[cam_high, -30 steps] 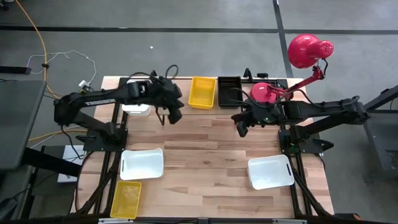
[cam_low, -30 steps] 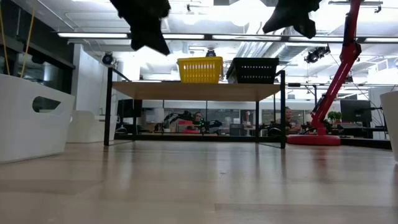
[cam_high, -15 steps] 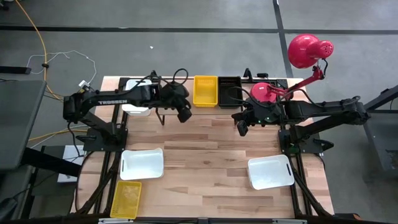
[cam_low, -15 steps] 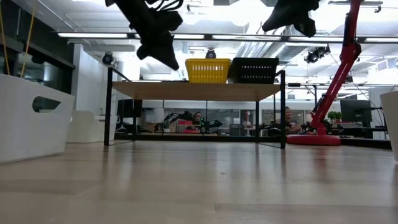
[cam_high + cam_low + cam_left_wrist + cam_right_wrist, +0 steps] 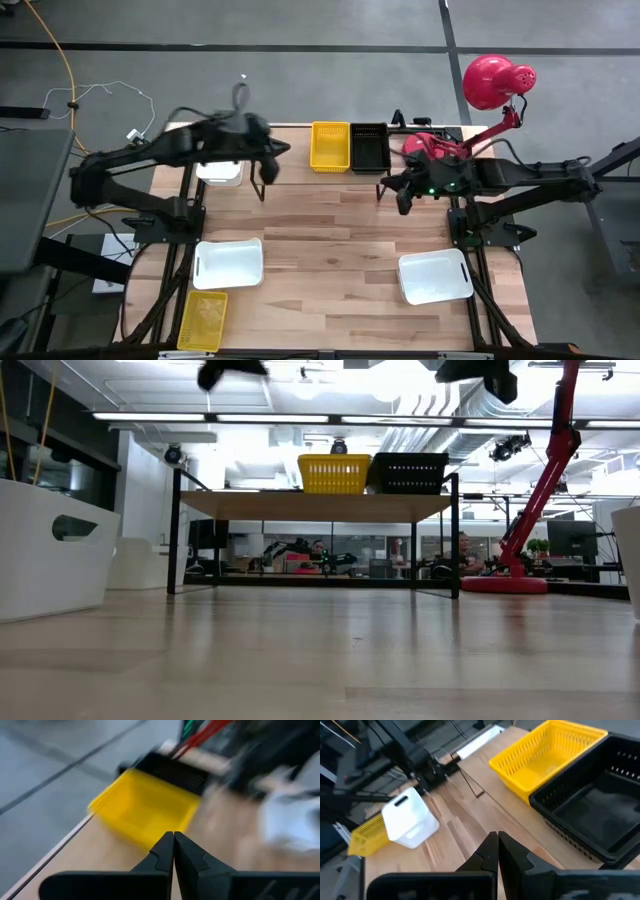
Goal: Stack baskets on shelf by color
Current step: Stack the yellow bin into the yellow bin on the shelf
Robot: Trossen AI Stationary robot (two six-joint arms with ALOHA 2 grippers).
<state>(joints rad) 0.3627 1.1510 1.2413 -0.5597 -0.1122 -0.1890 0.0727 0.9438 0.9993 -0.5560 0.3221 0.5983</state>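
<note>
A yellow basket (image 5: pixel 330 146) and a black basket (image 5: pixel 369 147) stand side by side, touching, on the shelf (image 5: pixel 295 150) at the table's far edge. They also show in the low view as the yellow basket (image 5: pixel 334 473) and black basket (image 5: pixel 408 473) on the shelf plank (image 5: pixel 300 506). A white basket (image 5: pixel 221 173) on the table left of the shelf is partly hidden by my left arm. My left gripper (image 5: pixel 268 165) hangs shut, left of the yellow basket (image 5: pixel 145 807). My right gripper (image 5: pixel 403 196) hangs shut, just near of the black basket (image 5: pixel 600 815).
On the table lie a white basket (image 5: pixel 228 262) near left, a yellow basket (image 5: pixel 203 320) at the near left corner and a white basket (image 5: pixel 435 276) near right. A red lamp (image 5: pixel 490 85) stands at the far right. Bare wood (image 5: pixel 330 240) lies between.
My left gripper swung right toward the yellow basket on the shelf, then drew back left and rose. That yellow basket slid right along the shelf until it sat against the black one. My right gripper shifted slightly right and up.
</note>
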